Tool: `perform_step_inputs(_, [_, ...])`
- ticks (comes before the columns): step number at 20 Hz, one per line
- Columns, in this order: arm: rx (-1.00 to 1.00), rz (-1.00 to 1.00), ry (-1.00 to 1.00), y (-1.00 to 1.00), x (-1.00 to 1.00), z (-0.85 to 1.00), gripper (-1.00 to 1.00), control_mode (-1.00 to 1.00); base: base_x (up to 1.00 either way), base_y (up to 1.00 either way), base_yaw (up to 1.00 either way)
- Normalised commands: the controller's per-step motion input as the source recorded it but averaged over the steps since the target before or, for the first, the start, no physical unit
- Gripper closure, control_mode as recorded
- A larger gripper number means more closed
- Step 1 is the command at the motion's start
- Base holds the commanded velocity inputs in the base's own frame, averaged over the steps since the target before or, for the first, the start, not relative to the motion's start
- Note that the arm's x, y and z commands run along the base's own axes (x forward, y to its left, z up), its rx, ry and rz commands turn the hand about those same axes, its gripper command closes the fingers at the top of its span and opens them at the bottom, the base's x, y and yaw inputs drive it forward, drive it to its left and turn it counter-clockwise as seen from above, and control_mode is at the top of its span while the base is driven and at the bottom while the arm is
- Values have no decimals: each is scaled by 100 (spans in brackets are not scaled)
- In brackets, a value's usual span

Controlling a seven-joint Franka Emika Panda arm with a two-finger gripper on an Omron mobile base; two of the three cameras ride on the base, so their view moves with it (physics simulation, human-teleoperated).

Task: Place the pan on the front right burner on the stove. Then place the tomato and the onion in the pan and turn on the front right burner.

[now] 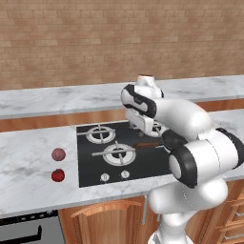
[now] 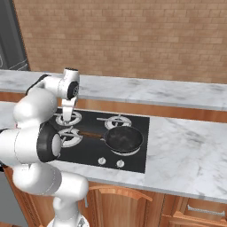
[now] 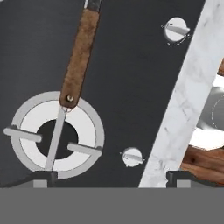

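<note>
Black and shallow, the round pan (image 2: 123, 138) sits on the front right burner (image 2: 125, 151) of the flat stove (image 2: 137, 124), its straight wooden handle (image 3: 79, 57) pointing left. The jaws hang spread wide above that handle. On the veined marble surface (image 1: 28, 157) left of the stove lie the glossy tomato (image 1: 58, 175) and dull onion (image 1: 58, 154).

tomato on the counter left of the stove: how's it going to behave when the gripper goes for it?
The tomato is a small glossy ball, so it will probably roll if nudged and may slip between the fingers. It lies on flat marble counter with nothing to stop it. The onion sits close behind, apart from it; a push might knock them together.
</note>
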Motion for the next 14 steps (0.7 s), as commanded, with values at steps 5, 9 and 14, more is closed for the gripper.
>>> perform_step_inputs(5, [-4,50,13,69,-18,13,-100,-100,0,0,0])
perform_step_inputs(9, [-3,49,12,68,-17,4,-100,-100,0,0,0])
perform_step_inputs(14, [-2,38,0,56,-26,0,-100,-100,0,0,0])
